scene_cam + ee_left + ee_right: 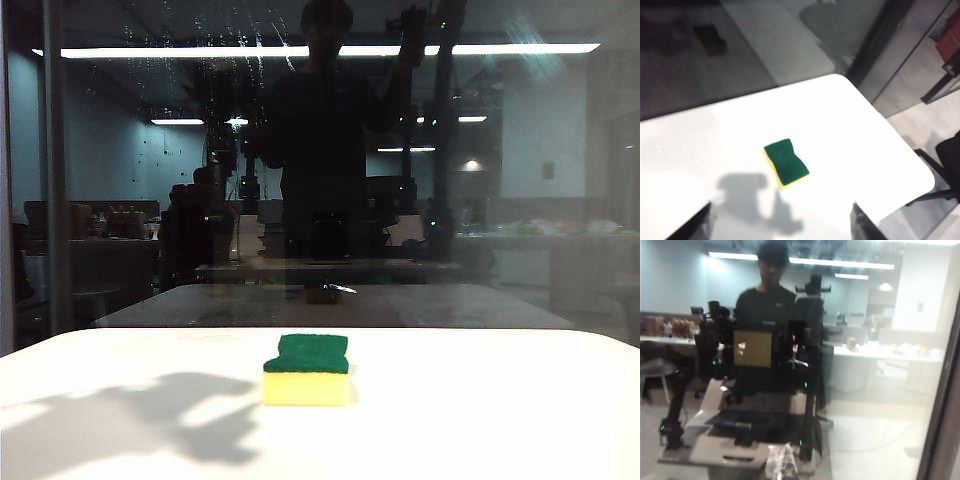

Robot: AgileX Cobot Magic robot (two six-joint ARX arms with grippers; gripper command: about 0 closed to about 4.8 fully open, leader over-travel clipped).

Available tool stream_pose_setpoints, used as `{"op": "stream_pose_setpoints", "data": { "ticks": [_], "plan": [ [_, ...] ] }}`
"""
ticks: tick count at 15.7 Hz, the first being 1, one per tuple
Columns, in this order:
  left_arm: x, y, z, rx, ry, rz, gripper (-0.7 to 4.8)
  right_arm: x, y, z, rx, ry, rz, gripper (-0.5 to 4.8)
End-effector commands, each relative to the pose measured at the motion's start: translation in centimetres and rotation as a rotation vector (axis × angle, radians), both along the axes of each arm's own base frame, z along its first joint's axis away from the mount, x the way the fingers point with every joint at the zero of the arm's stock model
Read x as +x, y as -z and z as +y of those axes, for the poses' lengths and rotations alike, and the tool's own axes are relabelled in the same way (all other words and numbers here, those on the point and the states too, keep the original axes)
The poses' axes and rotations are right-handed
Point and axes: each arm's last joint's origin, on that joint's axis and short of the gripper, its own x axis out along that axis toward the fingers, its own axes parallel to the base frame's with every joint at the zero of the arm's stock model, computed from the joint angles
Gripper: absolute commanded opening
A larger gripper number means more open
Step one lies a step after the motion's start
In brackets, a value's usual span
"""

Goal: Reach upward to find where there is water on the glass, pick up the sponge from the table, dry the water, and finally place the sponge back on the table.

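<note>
Sponge (pixel 307 375) – foam, scouring top; table (pixel 480 420) – smooth; glass (pixel 540 180) – glossy.

left gripper (pixel 781 225) cropped to jaw tips, right gripper (pixel 780 462) blurred

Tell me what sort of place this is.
Probably an office-like lab: a white table with a sponge stands against a dark glass pane, which reflects strip lights and desks.

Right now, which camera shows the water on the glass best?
The exterior view: whitish water droplets and streaks speckle the glass near its top. The right wrist view shows only reflections; the left wrist view shows the pane's lower part without visible drops.
</note>
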Motion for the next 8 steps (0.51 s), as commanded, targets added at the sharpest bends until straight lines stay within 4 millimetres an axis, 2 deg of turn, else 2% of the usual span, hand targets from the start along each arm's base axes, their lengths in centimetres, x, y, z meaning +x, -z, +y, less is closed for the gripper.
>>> {"op": "stream_pose_setpoints", "data": {
  "ticks": [1,4,6,8],
  "plan": [
    [2.2,2.7,-0.5,-0.092,0.037,0.006,3.45,-0.4,-0.3,-0.1,0.001,0.006,-0.025,-0.06],
    [4.5,6.5,-0.7,-0.094,0.036,0.013,3.45,-0.4,-0.3,-0.1,0.001,0.006,-0.025,-0.06],
    [6.3,9.4,-1.0,-0.091,0.043,0.087,3.45,-0.4,-0.3,-0.1,0.001,0.006,-0.025,-0.06],
    [7.7,11.1,-1.3,-0.108,0.083,0.144,3.45,-0.4,-0.3,-0.1,0.001,0.006,-0.025,-0.06]
  ]
}}
